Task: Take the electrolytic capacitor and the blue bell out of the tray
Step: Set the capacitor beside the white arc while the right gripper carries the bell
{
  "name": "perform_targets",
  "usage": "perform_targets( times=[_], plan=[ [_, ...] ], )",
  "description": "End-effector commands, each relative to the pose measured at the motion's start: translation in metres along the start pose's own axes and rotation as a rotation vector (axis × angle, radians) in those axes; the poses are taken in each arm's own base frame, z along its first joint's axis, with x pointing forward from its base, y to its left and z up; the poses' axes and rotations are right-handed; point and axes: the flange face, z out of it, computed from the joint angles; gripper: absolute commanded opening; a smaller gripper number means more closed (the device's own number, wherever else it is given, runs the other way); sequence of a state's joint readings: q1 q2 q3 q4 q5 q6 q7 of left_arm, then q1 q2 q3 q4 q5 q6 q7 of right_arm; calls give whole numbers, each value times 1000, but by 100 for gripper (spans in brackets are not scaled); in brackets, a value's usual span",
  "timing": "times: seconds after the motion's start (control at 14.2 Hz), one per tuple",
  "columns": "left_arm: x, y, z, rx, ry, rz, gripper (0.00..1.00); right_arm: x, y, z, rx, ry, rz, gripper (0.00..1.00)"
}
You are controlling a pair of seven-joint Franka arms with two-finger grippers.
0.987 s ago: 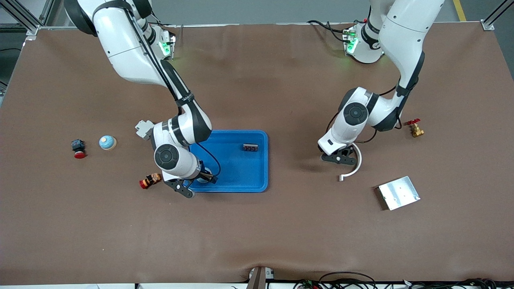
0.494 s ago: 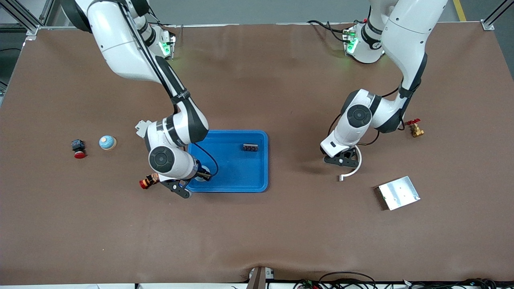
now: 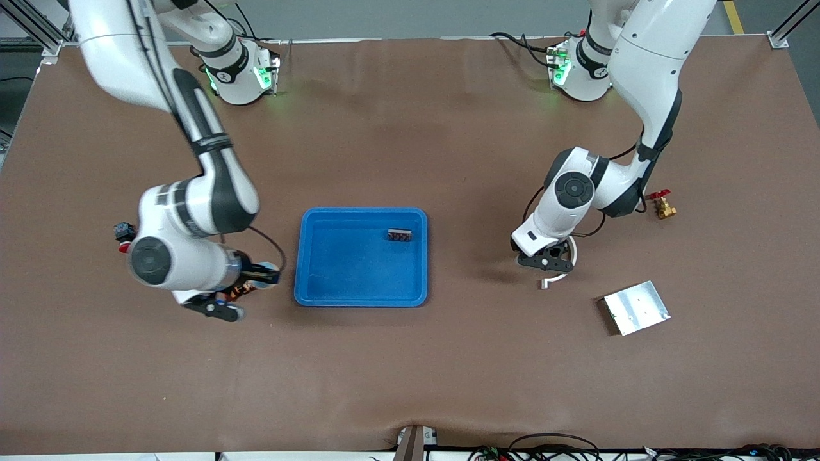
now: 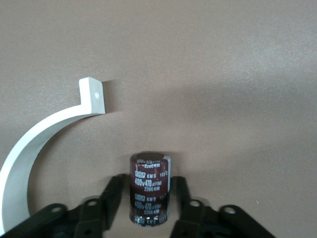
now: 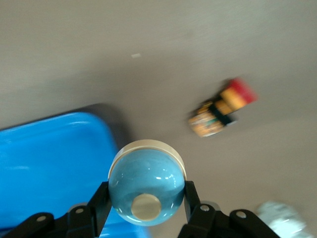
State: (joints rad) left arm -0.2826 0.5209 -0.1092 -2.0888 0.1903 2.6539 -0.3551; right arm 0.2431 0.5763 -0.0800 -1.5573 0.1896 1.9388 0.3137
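Blue bell (image 5: 146, 187), smooth and round, clamped across its dome by right gripper (image 5: 144, 204) beside tray (image 3: 359, 296); slip risk. Left gripper (image 4: 144, 206) jaws apart around capacitor (image 4: 150, 187).

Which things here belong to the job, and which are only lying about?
Job: tray; blue bell in right gripper; capacitor standing between left gripper fingers.

Lying about: white curved bracket, silver plate, brass valve, black block in tray.

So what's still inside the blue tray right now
Only a small dark block lies in the tray, toward the robots. The rest of its floor shows bare; nothing covers it.
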Motion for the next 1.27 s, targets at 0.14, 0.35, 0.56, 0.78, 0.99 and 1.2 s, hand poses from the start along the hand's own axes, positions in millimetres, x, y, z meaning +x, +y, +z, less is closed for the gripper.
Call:
perform_targets(
  times=[0.14, 0.35, 0.56, 0.78, 0.99, 1.2],
  plan=[
    [3, 3, 1, -10, 8, -5, 100, 8, 94, 8, -103, -19, -158, 5],
    [4, 6, -6, -13, 15, -69, 100, 15, 131, 19, -101, -32, -218, 6],
    [8, 22, -27, -24, 30, -170, 100, 18, 149, 40, -124, 1, -251, 8],
    [28, 38, -60, 8, -21, -259, 100, 21, 158, 50, -133, 9, -257, 9],
    [38, 62, -87, 11, -63, -375, 100, 23, 158, 65, -126, 1, -248, 20],
    [35, 113, -97, -17, -52, -627, 100, 24, 159, 96, -125, -8, -246, 80]
  ],
)
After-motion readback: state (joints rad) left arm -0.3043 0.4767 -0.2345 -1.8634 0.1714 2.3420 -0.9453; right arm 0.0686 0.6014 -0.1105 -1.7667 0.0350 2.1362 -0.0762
